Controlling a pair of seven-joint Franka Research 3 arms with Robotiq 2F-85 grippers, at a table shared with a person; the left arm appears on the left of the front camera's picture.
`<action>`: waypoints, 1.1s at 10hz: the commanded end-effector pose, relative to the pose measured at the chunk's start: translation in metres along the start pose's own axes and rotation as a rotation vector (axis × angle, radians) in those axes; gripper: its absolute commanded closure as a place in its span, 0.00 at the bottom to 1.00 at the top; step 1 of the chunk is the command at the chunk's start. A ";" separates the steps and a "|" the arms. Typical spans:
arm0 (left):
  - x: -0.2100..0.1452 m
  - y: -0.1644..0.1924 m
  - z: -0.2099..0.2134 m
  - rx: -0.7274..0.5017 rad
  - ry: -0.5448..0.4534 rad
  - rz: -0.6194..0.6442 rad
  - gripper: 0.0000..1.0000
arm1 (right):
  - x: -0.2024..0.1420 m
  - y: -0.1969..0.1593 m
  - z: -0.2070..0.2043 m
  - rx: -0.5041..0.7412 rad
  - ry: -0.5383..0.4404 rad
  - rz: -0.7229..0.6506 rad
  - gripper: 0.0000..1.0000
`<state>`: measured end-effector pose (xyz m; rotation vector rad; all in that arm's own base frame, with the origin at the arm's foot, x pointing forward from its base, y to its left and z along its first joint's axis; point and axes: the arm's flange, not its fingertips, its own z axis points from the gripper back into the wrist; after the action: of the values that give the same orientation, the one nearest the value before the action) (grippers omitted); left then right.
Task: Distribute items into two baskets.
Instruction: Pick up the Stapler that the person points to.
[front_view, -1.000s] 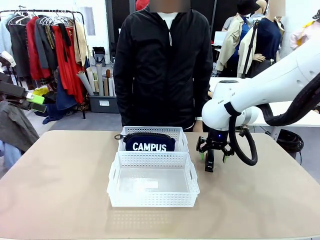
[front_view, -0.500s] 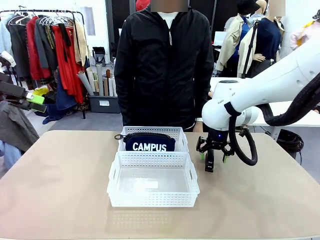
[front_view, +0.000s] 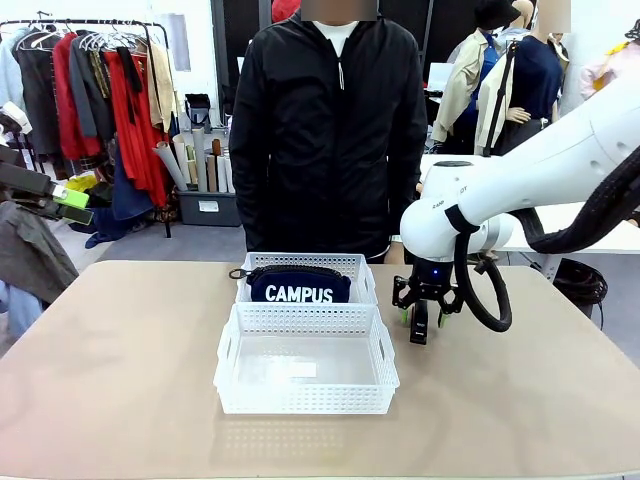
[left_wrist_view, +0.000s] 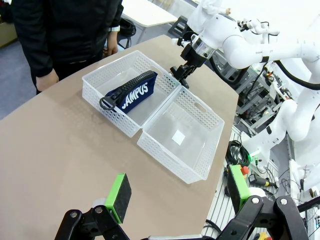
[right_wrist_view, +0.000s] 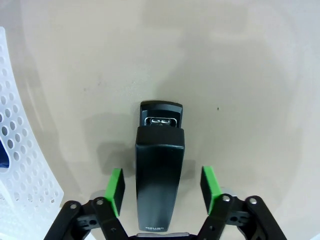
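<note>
Front view, room: a clothes rack (front_view: 100, 90) at 10 o'clock behind; a person (front_view: 335, 130) in a black jacket stands at the bench's 12 o'clock edge.
Bench (front_view: 120, 380): tan, matte, with rounded corners.
Baskets: white lattice, touching end to end mid-bench; the near basket (front_view: 305, 395) has a pale label on its floor, and the far basket (front_view: 355, 265) sits at its 12 o'clock.
Pouch (front_view: 300, 287): navy with "CAMPUS" lettering, lying in the far basket.
Left pincer (left_wrist_view: 178, 192): raised off the bench's 9 o'clock side, well apart from the baskets, jaws spread wide.
Right pincer (right_wrist_view: 163, 187): pointing down over the stapler, jaws spread; its green pads (right_wrist_view: 116, 187) flank the stapler, with bare bench showing on both sides in the right wrist view.
Stapler (right_wrist_view: 159, 170): black, on the bench just beside the far basket at its 3 o'clock, between the right pincer's pads.
</note>
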<state>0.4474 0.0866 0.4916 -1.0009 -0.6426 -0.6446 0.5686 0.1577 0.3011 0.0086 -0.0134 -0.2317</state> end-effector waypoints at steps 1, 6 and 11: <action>-0.001 -0.002 0.001 0.002 -0.001 -0.001 0.00 | 0.000 0.001 0.002 -0.011 -0.029 -0.026 0.70; -0.001 -0.002 0.001 0.002 -0.001 -0.001 0.00 | 0.002 -0.003 0.003 0.002 -0.008 -0.006 1.00; -0.001 -0.002 0.001 0.002 -0.001 -0.001 0.00 | 0.002 -0.003 0.003 0.002 -0.008 -0.006 1.00</action>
<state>0.4474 0.0866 0.4916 -1.0009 -0.6426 -0.6446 0.5694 0.1537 0.3068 0.0066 -0.0240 -0.2349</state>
